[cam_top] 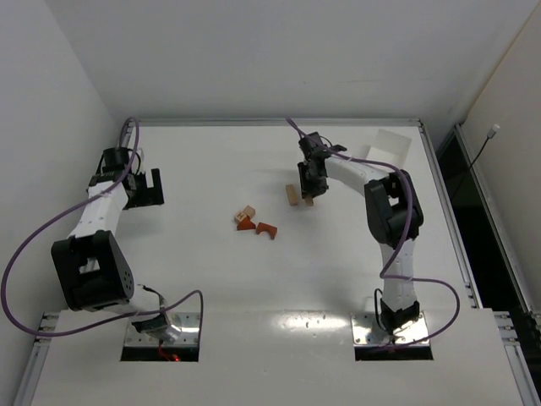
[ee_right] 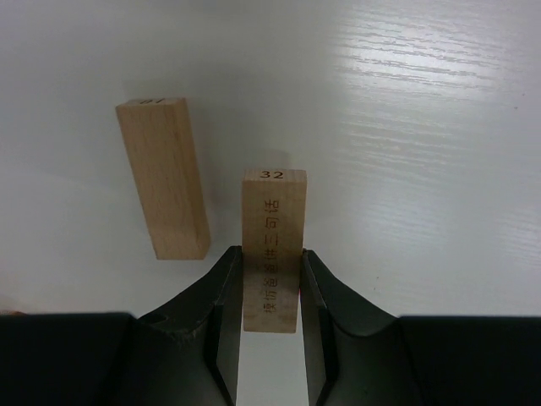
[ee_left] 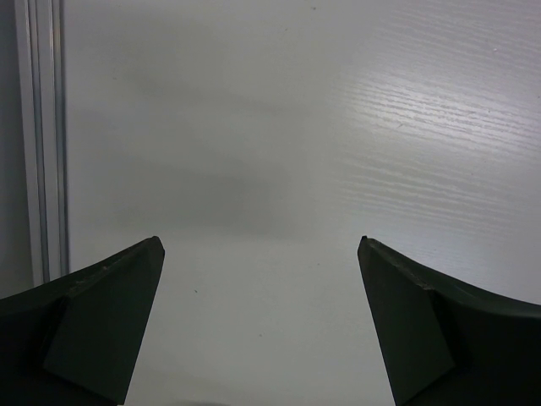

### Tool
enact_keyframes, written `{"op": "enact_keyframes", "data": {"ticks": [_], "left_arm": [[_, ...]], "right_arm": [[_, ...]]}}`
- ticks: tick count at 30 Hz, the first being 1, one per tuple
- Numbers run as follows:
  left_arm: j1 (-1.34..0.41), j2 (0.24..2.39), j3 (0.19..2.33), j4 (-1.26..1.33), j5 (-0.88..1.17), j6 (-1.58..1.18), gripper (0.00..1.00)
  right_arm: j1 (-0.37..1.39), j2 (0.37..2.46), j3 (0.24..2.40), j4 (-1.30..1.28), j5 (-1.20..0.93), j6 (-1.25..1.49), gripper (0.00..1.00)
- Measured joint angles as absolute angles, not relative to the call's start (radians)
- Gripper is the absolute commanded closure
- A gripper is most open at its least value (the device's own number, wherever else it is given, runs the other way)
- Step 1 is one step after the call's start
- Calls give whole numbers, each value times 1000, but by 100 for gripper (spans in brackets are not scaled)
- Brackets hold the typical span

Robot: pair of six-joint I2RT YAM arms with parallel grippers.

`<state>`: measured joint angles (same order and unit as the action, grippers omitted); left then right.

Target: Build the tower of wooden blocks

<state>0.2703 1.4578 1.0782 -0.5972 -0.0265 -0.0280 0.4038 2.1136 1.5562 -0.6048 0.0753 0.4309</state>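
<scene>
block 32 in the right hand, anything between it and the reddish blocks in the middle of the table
One thing. The right hand is shut on block 32, and a second pale block sits just beside it, apart, on the side facing the reddish blocks. Nothing else shows on that stretch of table.

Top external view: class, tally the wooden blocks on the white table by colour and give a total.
Pale tan wooden blocks: 4 (lying long block, two small blocks, held long block between the right gripper jaws)
Reddish-orange wooden blocks: 2 (wedge, arch-like piece)
Total: 6
</scene>
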Motion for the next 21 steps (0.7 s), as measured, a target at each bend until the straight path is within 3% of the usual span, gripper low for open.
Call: {"op": "enact_keyframes", "data": {"ticks": [21], "left_arm": [[270, 1477, 1098, -599, -49, -19, 1]], "right_arm": [[405, 2249, 1673, -576, 87, 405, 100]]}}
